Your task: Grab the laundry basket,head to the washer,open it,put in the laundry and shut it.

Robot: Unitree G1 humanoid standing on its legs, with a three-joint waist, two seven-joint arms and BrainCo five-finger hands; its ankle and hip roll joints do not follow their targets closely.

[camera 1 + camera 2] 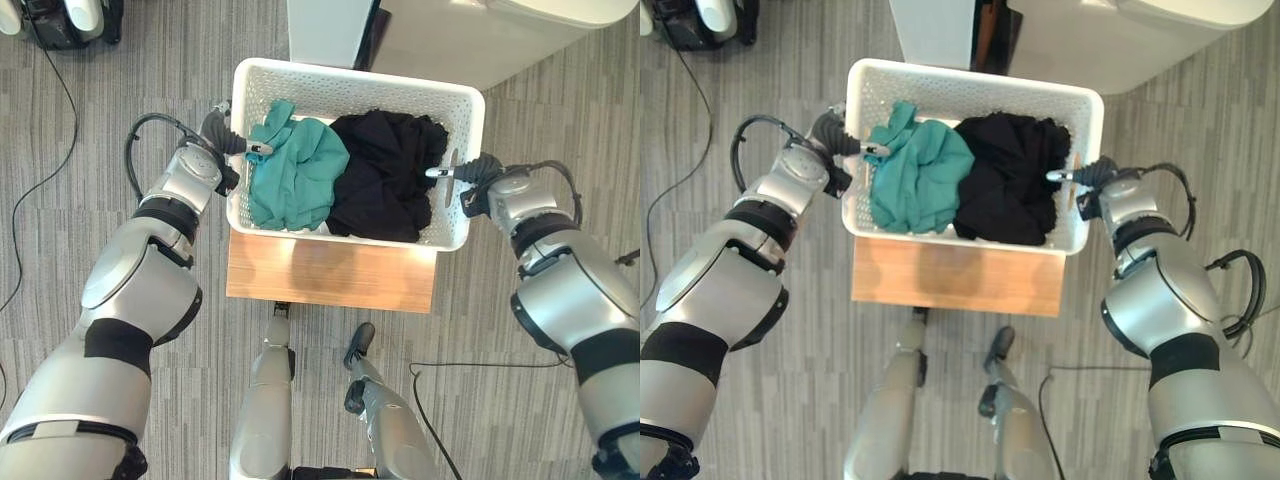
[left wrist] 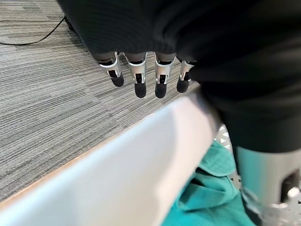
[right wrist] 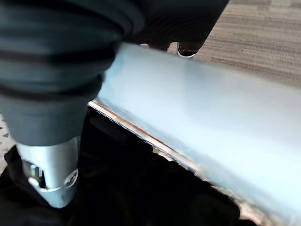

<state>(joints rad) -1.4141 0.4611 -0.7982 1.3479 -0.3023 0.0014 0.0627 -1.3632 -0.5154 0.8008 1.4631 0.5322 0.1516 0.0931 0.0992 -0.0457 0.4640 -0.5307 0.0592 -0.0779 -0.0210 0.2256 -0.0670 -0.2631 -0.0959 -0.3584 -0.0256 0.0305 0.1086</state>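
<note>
A white perforated laundry basket (image 1: pixel 350 72) stands on a low wooden table (image 1: pixel 330 275). Inside it a teal garment (image 1: pixel 295 175) lies on the left and a black garment (image 1: pixel 385 175) on the right. My left hand (image 1: pixel 218 130) straddles the basket's left rim (image 2: pixel 117 174). Its straight fingers (image 2: pixel 139 80) hang outside the wall without touching it, and its thumb (image 2: pixel 263 179) is inside over the teal cloth. My right hand (image 1: pixel 480 175) sits over the right rim (image 3: pixel 211 113), its thumb (image 3: pixel 51 174) inside above the black cloth.
A white toilet (image 1: pixel 480 35) stands just beyond the basket, at the back right. A dark piece of equipment (image 1: pixel 60 20) sits on the grey carpet at the back left. Carpet lies open on both sides of the table.
</note>
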